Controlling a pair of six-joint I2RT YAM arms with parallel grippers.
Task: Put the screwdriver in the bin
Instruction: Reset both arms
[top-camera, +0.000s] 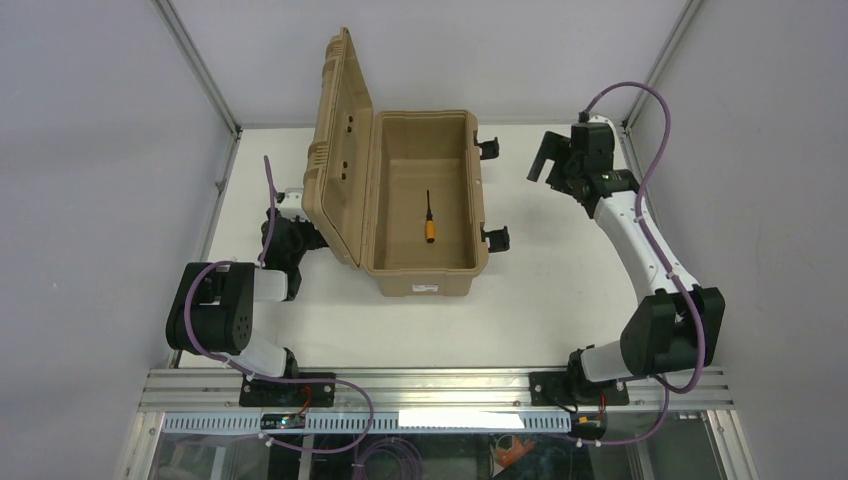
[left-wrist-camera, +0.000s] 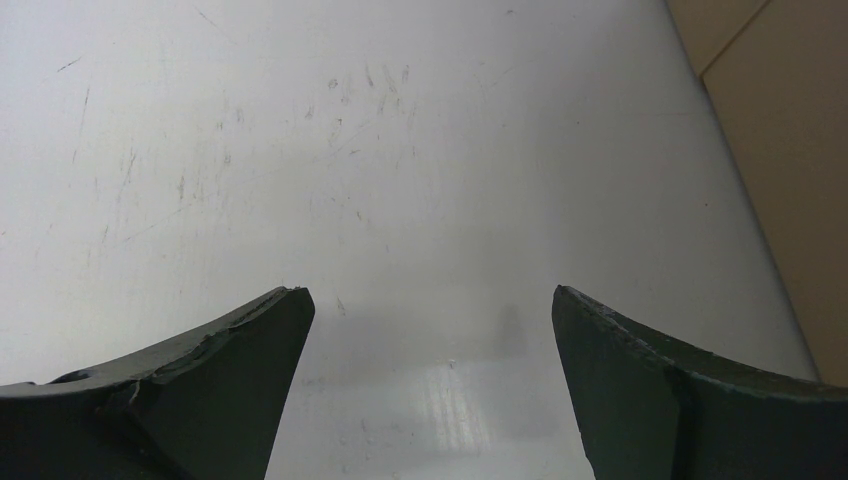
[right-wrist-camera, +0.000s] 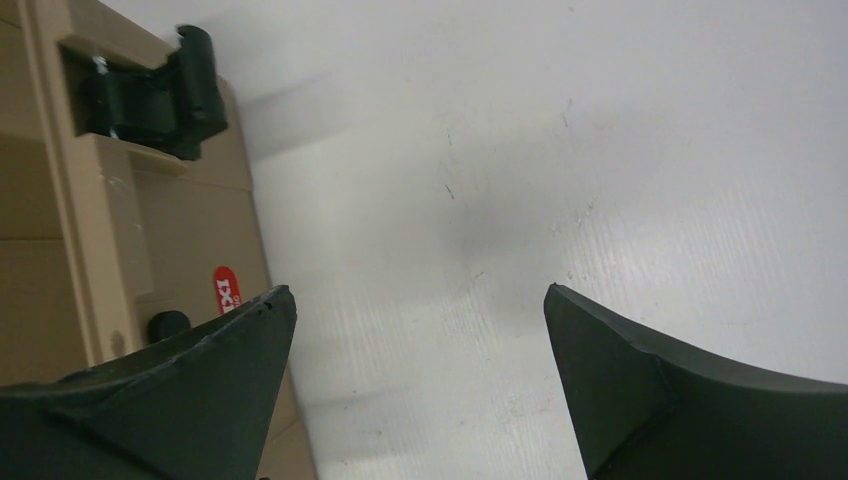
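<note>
Orange-handled screwdriver (top-camera: 431, 228) lies inside bin (top-camera: 400, 280); placing looks done. Empty left gripper (left-wrist-camera: 432, 292) and right gripper (right-wrist-camera: 418, 292) gape wide. Next, probably just retract.

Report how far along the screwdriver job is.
Done: the small orange-handled screwdriver lies on the floor of the large tan hard-plastic case, whose ribbed lid stands open. In hand: nothing; the left hand and right hand are both open and empty above the white table. Left: nothing for the placement itself, judging by these views.
</note>
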